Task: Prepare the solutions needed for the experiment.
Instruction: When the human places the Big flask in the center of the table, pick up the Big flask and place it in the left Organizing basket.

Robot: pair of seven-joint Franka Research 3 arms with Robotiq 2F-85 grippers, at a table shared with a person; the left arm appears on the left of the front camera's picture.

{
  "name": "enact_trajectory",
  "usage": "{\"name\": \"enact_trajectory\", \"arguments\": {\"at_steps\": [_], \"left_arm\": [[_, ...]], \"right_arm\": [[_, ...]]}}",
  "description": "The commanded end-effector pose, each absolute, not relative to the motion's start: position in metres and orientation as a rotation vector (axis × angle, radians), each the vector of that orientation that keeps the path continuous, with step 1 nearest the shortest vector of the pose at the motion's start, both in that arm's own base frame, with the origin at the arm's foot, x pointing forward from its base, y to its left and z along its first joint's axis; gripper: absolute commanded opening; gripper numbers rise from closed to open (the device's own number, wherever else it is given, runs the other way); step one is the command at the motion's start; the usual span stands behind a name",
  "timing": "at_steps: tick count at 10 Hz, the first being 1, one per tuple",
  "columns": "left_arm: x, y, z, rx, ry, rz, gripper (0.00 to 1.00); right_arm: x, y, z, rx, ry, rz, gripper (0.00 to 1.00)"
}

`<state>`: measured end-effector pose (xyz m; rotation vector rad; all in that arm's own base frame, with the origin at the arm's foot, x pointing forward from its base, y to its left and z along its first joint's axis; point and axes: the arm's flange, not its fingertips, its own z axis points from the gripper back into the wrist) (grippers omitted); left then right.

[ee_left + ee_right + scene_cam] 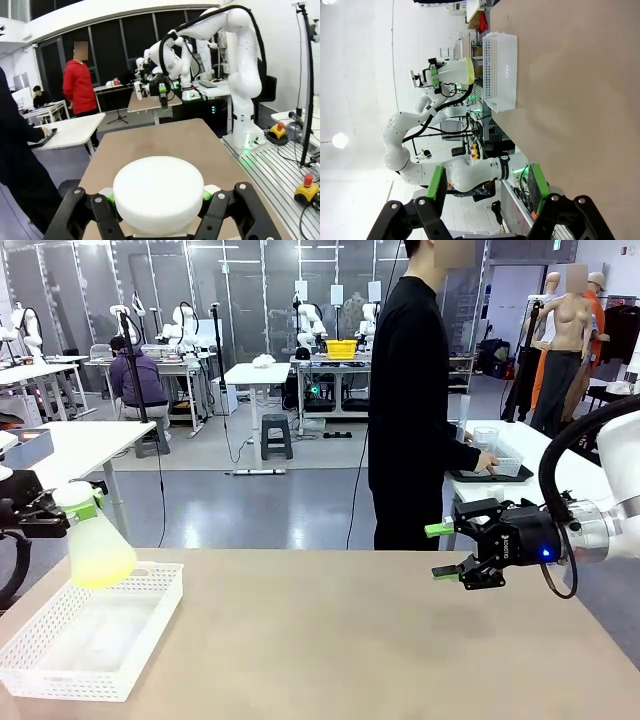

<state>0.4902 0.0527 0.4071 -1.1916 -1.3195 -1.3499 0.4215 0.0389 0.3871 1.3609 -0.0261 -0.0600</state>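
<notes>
A clear conical flask (95,540) hangs upright over the left end of a white mesh basket (150,630). A shallow layer of pale yellow-green solution (100,568) sits in its bottom. My left gripper (85,508) comes in from the left and is shut on the flask's neck. In the left wrist view the flask's white rounded top (157,192) sits between the green pads (207,194). My right gripper (440,552) hovers open and empty above the table's right side, its jaws pointing left. The right wrist view shows the flask (455,71) and basket (500,70) far off.
The tan table (350,640) is bare between the basket and my right gripper. A person in black stands beyond the far edge, a hand at a black tray (490,475) of clear labware on a side table. My right arm's base (245,135) stands past the table's end.
</notes>
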Motion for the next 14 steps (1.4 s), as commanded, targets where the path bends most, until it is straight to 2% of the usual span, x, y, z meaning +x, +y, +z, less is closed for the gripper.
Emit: {"name": "enact_trajectory", "arguments": {"at_steps": [1,6,7,10,11,14], "left_arm": [[0.488,0.047,0.413,-1.195,-1.312,-1.378,0.0],[0.488,0.047,0.413,-1.195,-1.312,-1.378,0.0],[0.49,0.049,0.407,-1.199,-1.31,-1.362,0.23],[0.522,0.056,0.375,-1.235,-1.213,-1.359,0.23],[0.529,0.057,0.362,-1.301,-1.188,-1.381,0.23],[0.543,0.063,0.322,-1.276,-1.106,-1.421,0.23]], "right_arm": [[0.42,0.04,0.387,1.355,-0.034,-0.062,0.82],[0.42,0.04,0.387,1.355,-0.034,-0.062,0.82],[0.42,0.04,0.387,1.355,-0.034,-0.062,0.82],[0.42,0.04,0.387,1.355,-0.034,-0.062,0.82],[0.42,0.04,0.387,1.355,-0.034,-0.062,0.82],[0.42,0.04,0.387,1.355,-0.034,-0.062,0.82]]}}
